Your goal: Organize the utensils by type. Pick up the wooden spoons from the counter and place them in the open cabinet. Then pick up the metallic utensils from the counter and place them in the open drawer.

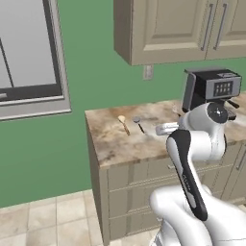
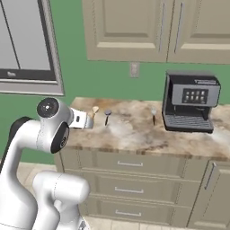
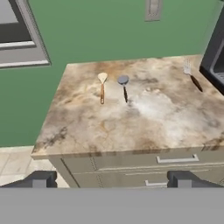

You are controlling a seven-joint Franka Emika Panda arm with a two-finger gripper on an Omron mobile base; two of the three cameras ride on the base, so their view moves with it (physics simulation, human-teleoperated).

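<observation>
The small wooden spoon (image 3: 102,86) lay on the tabletop (image 3: 131,127) ahead of the fingers (image 3: 111,180), well apart from them and slightly toward the tabletop's left end. Its long axis ran front to back, pale bowl toward the green wall (image 3: 96,30), brown handle toward the fingers. The round-headed metallic utensil (image 3: 124,86) lay parallel just beside it; the silvery-headed one (image 3: 190,74) lay near the coffee machine (image 2: 191,102). The fingers were spread wide and held nothing. A forward, descending reach appeared necessary.
</observation>
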